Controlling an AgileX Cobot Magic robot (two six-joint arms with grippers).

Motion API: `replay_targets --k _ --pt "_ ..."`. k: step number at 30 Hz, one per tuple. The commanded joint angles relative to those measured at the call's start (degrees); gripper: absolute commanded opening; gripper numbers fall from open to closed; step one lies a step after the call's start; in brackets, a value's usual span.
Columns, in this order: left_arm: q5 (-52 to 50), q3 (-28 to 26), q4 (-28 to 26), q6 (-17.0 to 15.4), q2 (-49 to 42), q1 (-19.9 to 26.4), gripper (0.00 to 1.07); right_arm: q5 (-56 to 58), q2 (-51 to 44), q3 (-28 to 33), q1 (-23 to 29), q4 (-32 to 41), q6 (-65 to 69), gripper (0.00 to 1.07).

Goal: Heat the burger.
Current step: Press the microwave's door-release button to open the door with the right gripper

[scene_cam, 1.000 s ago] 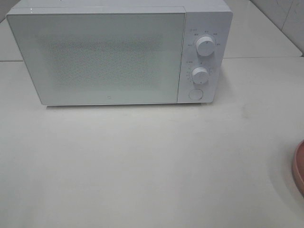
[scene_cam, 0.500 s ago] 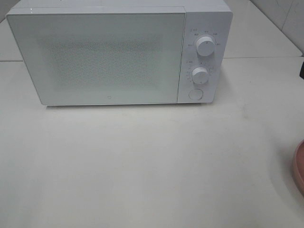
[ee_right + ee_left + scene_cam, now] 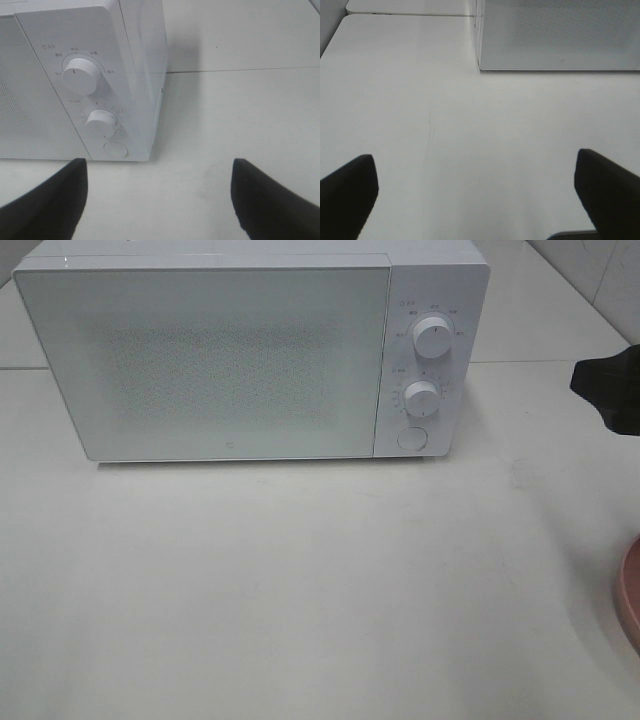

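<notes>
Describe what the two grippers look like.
Left gripper: two matte black fingers, broad, with blunt rounded tips; no markings or cables visible. Right gripper: the same black, wedge-like fingers.

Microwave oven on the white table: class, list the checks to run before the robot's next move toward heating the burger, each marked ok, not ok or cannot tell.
1. White front door of the box-shaped white microwave oven open for loading: not ok, shut.
2. Round white push button on its front unobstructed: ok.
3. Right gripper open, empty: ok.
4. Left gripper open, empty: ok.
5. Burger located: cannot tell; only the round pink plate's rim shows.
</notes>
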Motion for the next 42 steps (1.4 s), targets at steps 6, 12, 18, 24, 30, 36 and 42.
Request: replay_targets --k 6,12,18,24,30,36,42 --pt "-0.8 0.0 -0.11 -0.34 -1.26 -0.11 1.0 -15.07 7.91 1.66 -0.17 1.38 -4.07 0.76" --pt "-0.8 0.0 -0.11 -0.34 -1.26 -0.11 1.0 -27.1 13.98 6.07 -0.17 6.07 -8.25 0.76" --pt "-0.8 0.0 -0.11 -0.34 -1.26 -0.11 1.0 -35.7 18.62 9.17 0.29 9.22 -8.94 0.76" --pt "-0.8 0.0 -0.11 -0.34 -1.26 -0.11 1.0 -45.78 23.09 11.63 7.85 19.08 -15.81 0.76" --pt "-0.8 0.0 -0.11 -0.34 -1.26 -0.11 1.0 -53.97 29.28 11.75 17.99 28.48 -18.05 0.76" --pt "-0.8 0.0 -0.11 -0.34 -1.26 -0.11 1.0 -61.71 34.89 11.75 26.53 35.41 -18.05 0.76" --pt "-0.8 0.0 -0.11 -0.34 -1.26 -0.11 1.0 -65.2 38.73 10.94 32.77 40.68 -18.05 0.76"
